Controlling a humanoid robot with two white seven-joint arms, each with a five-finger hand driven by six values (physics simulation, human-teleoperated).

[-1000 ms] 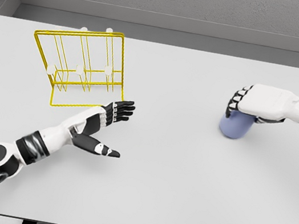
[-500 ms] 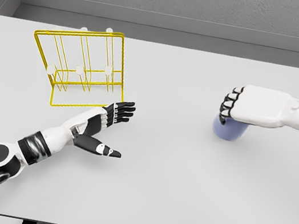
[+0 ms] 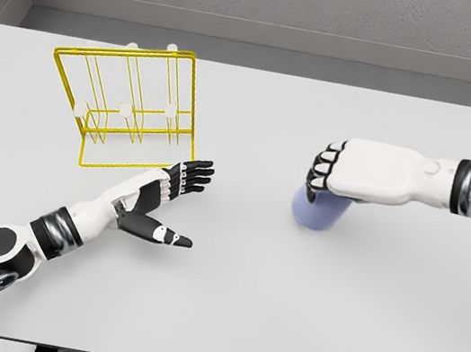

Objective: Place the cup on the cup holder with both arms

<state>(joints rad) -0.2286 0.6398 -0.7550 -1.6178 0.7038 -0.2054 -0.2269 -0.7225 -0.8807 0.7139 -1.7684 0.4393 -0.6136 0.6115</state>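
A pale blue cup (image 3: 319,212) hangs just under my right hand (image 3: 327,176), whose fingers are shut around its upper part; only its lower body shows. The hand sits right of the table's middle. A yellow wire cup holder (image 3: 130,103) with white-tipped pegs stands at the back left of the white table (image 3: 231,303). My left hand (image 3: 172,197) lies open just in front of the holder's right corner, fingers spread and pointing right, holding nothing.
Grey walls close off the back and left of the table. The table's front edge runs along the bottom of the view, with dark legs showing below it.
My right hand has carried the cup leftward and slightly toward the front, closer to the table's middle. The left hand has hardly moved.
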